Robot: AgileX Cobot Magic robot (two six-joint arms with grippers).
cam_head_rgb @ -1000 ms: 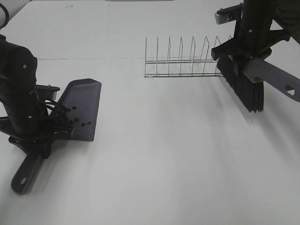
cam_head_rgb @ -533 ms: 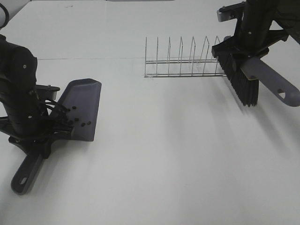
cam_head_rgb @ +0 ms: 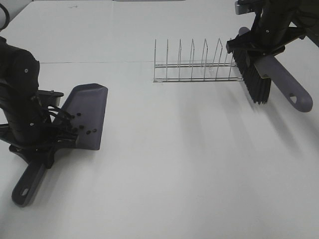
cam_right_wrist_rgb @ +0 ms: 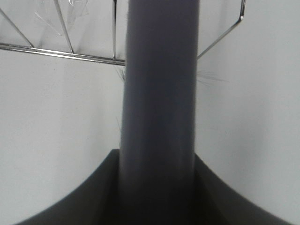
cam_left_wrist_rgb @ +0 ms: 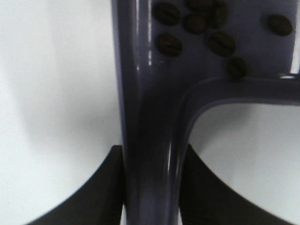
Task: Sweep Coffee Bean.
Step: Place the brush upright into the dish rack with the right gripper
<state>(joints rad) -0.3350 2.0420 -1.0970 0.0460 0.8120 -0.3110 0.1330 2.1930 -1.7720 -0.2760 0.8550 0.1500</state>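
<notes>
Several dark coffee beans (cam_head_rgb: 82, 130) lie in the grey-purple dustpan (cam_head_rgb: 87, 107) at the left of the table. They show close up in the left wrist view (cam_left_wrist_rgb: 197, 28). My left gripper (cam_head_rgb: 42, 144) is shut on the dustpan's handle (cam_left_wrist_rgb: 150, 154). My right gripper (cam_head_rgb: 264, 45) at the far right is shut on the brush (cam_head_rgb: 256, 82) by its grey-purple handle (cam_right_wrist_rgb: 159, 93). The black bristles hang just above the table beside the wire rack.
A wire dish rack (cam_head_rgb: 197, 64) stands at the back centre, touching the brush's left side; its wires show in the right wrist view (cam_right_wrist_rgb: 61, 51). The white table (cam_head_rgb: 189, 164) spreads between the two arms.
My right gripper has carried the brush back and a little left, toward the rack's right end. The left arm and dustpan have not moved.
</notes>
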